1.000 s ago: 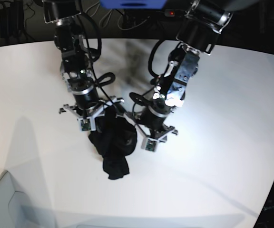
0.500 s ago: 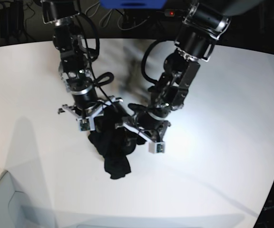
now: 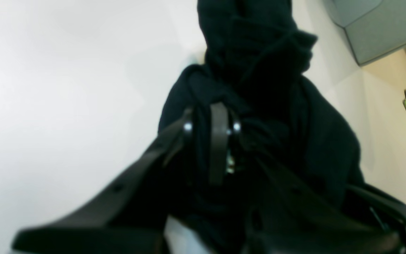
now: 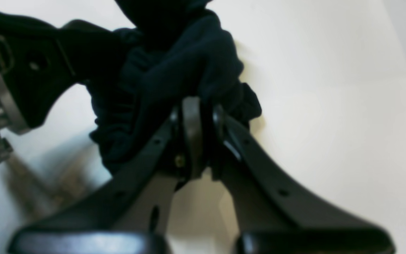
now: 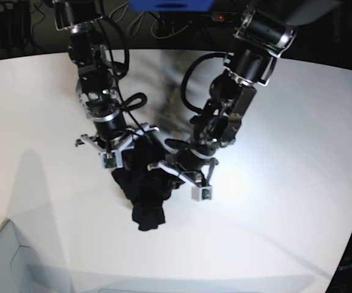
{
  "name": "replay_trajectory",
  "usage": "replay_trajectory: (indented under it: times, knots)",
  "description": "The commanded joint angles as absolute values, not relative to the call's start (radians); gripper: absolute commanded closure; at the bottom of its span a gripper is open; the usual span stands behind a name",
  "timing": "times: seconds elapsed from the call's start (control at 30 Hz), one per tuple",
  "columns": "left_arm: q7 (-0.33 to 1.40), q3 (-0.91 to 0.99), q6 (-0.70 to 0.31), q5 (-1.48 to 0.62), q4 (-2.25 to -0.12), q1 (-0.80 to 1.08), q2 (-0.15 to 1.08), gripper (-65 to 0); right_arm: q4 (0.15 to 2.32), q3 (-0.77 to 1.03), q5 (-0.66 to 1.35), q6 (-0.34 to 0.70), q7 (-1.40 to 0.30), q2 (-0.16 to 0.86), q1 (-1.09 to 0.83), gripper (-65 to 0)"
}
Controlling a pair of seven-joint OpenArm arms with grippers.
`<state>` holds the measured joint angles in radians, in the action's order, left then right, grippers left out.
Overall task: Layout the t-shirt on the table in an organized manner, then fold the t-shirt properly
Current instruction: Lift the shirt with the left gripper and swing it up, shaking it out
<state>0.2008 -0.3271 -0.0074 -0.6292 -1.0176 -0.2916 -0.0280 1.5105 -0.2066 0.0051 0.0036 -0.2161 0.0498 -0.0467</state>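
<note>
Base view: my 2 grippers meet over the black t-shirt (image 5: 144, 195), bunched in a heap on the white table (image 5: 286, 201). My right gripper (image 4: 196, 116) is clamped on a fold of cloth; my left gripper (image 3: 211, 128), jaws nearly together, pinches fabric too.

Both arms reaching low, converging; left tool (image 3: 211, 130) and right tool (image 4: 196, 116) each pinching tight on dark cloth.

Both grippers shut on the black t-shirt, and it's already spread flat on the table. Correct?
Not flat. The base view shows the t-shirt still bunched in a crumpled heap on the table. The left gripper and right gripper are shut on its fabric, as stated.
</note>
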Motion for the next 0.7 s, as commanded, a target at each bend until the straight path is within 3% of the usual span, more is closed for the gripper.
replay_trajectory:
  times: [0.0,0.27,0.67]
  knots:
    - [0.194,-0.325,-0.005,-0.625,-1.033,-0.309,-0.030,0.0,1.524,-0.202,0.004,0.007,-0.191,0.053,-0.030,0.0]
    - [0.202,-0.309,0.004,-0.714,-1.187,-0.306,0.101,-0.1,1.524,-0.171,0.005,0.007,-0.191,0.101,-0.027,0.0]
    - [0.202,-0.173,-0.001,-1.006,-1.190,-0.294,0.332,-0.1,1.540,-0.010,0.005,0.007,-0.191,0.102,-0.008,0.0]
